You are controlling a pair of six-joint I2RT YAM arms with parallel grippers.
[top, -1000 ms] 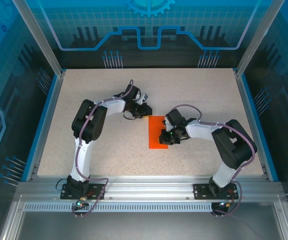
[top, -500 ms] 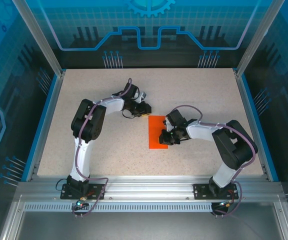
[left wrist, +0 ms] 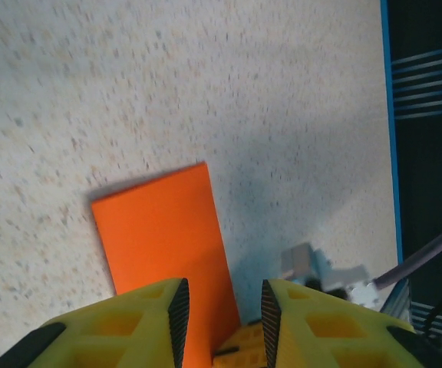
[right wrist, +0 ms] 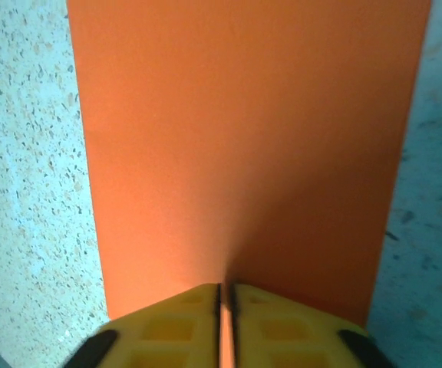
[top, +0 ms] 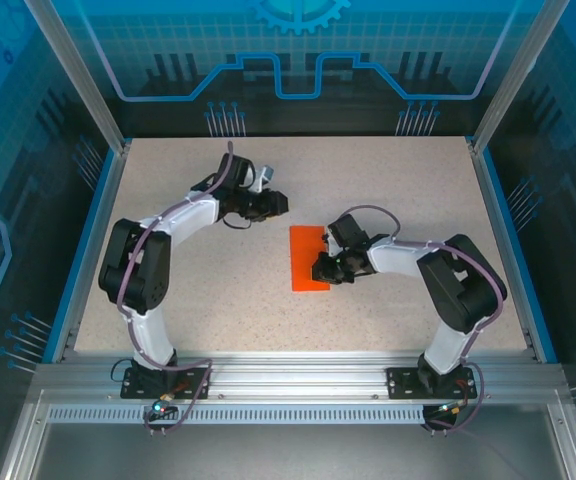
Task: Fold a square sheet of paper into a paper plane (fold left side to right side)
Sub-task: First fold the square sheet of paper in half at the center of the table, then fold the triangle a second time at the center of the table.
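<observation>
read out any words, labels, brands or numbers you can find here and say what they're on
None: no word, number, brand or label can be read.
orange paper: plain, unmarked.
left gripper's yellow fingers: no marking.
blue back panel: a gear drawing and circuit-like lines, no letters.

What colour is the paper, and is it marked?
The paper is plain bright orange, unmarked; the right wrist view shows it best.

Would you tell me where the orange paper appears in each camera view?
Top external: the orange paper lies mid-table, at the right gripper.
Left wrist: orange paper lower left of centre, slanted.
Right wrist: orange paper spanning the middle, top edge downward.
Shared landmark: the speckled tabletop around it.
</observation>
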